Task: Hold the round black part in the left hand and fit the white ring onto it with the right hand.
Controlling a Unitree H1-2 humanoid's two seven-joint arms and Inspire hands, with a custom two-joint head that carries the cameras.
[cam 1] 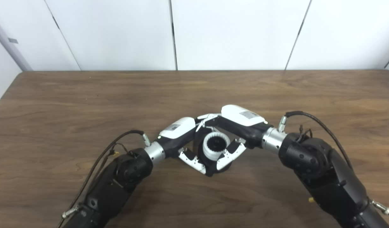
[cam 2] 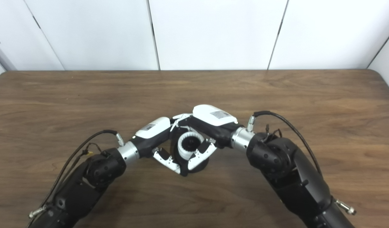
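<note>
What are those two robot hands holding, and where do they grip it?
The left hand clasps the round black part around its lower side. The right hand grips the white ring by its outer rim, on top of it.

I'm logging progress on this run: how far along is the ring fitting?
Both parts are brought together. The left hand cradles the round black part, and the right hand holds the white ring on top of it. Whether the ring is fully seated cannot be told; seating and release remain.
</note>
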